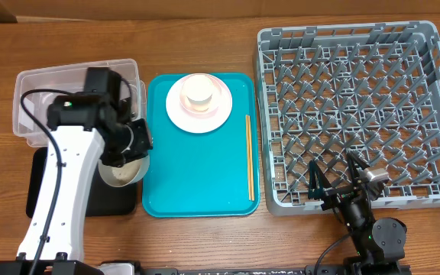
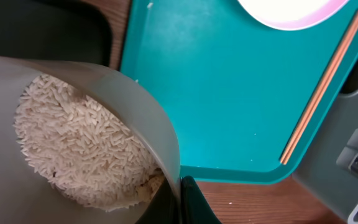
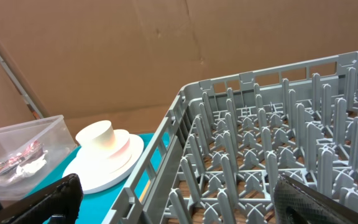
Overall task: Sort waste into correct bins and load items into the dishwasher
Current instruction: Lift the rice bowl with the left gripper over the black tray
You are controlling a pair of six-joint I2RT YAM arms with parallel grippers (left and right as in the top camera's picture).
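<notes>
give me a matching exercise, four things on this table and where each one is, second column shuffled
Things:
1. bowl of rice
2. chopsticks
3. cream cup
4. red wrapper

Places:
a. inside the clear tub
b. on the pink plate
c. clamped in the left gripper
d. lying flat on the teal tray

Pairs: 1-c, 2-d, 3-b, 4-a

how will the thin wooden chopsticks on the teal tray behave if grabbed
The thin wooden chopsticks look stiff and light. Lying flat on the smooth teal plastic tray, they will probably slide or roll when nudged, and such slender sticks may pivot in a pinch.
</notes>
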